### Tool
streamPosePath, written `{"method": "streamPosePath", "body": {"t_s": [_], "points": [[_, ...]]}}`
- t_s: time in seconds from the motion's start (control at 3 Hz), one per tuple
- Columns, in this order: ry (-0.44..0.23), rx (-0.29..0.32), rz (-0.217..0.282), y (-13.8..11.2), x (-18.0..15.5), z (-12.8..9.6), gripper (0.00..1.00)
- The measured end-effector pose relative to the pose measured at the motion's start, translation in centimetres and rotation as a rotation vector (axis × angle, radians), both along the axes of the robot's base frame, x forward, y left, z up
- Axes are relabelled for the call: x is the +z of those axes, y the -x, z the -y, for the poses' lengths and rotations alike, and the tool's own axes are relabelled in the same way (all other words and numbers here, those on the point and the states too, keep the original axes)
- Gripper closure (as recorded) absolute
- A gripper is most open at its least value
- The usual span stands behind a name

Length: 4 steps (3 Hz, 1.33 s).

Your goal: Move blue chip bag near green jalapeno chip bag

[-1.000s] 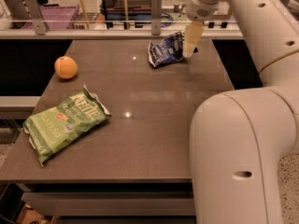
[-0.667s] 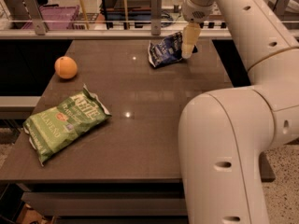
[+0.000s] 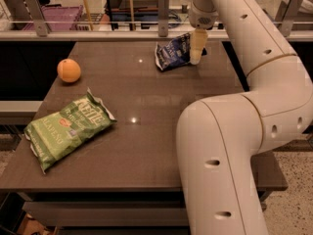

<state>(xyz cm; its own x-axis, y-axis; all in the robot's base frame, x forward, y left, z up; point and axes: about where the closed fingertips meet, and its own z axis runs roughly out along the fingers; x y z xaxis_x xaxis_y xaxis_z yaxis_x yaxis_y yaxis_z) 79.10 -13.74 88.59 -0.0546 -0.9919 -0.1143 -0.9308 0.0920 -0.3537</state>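
Note:
The blue chip bag (image 3: 172, 53) lies crumpled at the far right of the brown table (image 3: 146, 97), dark navy with white lettering. My gripper (image 3: 196, 47) hangs down from the arm at the bag's right edge, touching or just over it. The green jalapeno chip bag (image 3: 68, 126) lies flat at the table's near left, far from the blue bag.
An orange fruit (image 3: 69, 70) sits at the table's left side, behind the green bag. My white arm (image 3: 230, 146) fills the near right of the view. A metal rail (image 3: 98, 27) and a purple crate (image 3: 58, 16) stand behind the table.
The gripper has shifted slightly down and left at the blue bag's right edge. The arm's elbow has swung across the near right. The bags and the orange have not moved.

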Motion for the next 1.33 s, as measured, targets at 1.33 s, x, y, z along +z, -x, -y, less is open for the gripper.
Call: {"method": "streamPosePath", "body": {"t_s": [1.33], "points": [[-0.004,0.013,-0.010,-1.5,-2.5,-0.4,0.00]]}}
